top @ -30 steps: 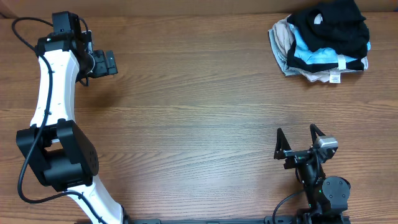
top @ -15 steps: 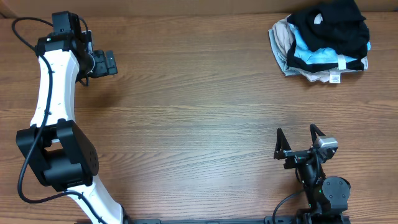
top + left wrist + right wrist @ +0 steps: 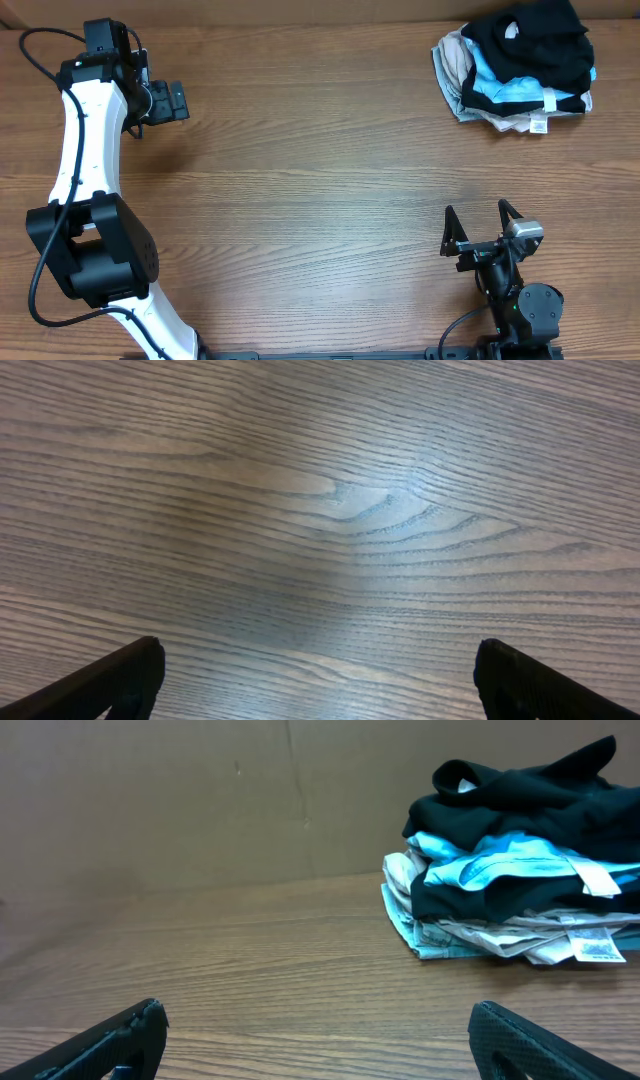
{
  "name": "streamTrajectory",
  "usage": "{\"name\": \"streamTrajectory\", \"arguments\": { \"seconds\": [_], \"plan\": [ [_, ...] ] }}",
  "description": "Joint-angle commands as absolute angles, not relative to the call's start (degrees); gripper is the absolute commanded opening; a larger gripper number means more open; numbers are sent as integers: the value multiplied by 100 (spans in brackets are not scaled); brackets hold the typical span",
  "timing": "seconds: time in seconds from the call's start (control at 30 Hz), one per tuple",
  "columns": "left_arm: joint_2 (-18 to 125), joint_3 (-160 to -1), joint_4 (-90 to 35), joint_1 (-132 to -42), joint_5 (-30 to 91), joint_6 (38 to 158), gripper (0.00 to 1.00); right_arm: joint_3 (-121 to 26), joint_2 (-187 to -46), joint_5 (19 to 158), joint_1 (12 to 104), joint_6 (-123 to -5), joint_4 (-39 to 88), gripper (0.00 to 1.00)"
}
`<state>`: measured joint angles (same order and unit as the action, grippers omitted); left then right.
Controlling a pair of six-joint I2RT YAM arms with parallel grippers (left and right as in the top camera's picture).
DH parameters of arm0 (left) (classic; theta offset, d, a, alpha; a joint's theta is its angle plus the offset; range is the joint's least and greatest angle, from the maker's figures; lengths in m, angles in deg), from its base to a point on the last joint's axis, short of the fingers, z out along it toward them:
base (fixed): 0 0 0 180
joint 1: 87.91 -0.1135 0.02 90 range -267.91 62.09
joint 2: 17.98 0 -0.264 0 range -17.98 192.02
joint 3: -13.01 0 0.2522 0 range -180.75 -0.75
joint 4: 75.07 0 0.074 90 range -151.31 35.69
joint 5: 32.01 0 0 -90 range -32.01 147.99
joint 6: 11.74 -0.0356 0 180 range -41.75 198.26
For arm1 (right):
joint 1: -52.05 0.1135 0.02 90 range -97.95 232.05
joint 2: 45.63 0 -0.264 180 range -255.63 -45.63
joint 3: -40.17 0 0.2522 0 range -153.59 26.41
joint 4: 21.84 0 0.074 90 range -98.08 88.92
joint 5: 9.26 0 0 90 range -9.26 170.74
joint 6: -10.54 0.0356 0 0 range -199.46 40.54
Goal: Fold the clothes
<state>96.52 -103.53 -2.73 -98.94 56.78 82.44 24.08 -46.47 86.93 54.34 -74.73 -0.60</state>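
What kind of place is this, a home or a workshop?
Likely a robot test bench, not a home: a left arm and right arm mounted at a wooden table, a black garment heaped on other clothes, a plain brown backboard behind.

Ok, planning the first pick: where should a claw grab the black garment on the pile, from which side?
Probably pinch the black garment at its raised, crumpled top fold, coming down from above with the nearer right claw. It lies topmost, over the light blue garment.

No readable text anywhere. A white tag (image 3: 597, 948) on the pale garment (image 3: 450, 935) beneath the black clothes (image 3: 530, 795) carried faint print, too small to make out.
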Motion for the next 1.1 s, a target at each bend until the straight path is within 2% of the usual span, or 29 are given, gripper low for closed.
{"name": "streamTrajectory", "arguments": {
  "seconds": [0.0,0.17,0.47,0.93,1.07],
  "plan": [
    [9661,-10388,-288,-9913,5693,8299,100,2454,-4579,8722,5427,-7427,-95,100],
    [9237,-10388,-288,-9815,5693,8299,100,2454,-4579,8722,5427,-7427,-95,100],
    [7573,-10386,-286,-9424,5693,8299,100,2454,-4579,8722,5427,-7427,-95,100],
    [4780,-10370,-181,-9478,5693,8218,100,2454,-4579,8722,5427,-7429,-95,100],
    [4247,-9905,-611,-9478,5691,8334,100,2454,-4579,8722,5427,-7427,-95,100]
  ]
}}
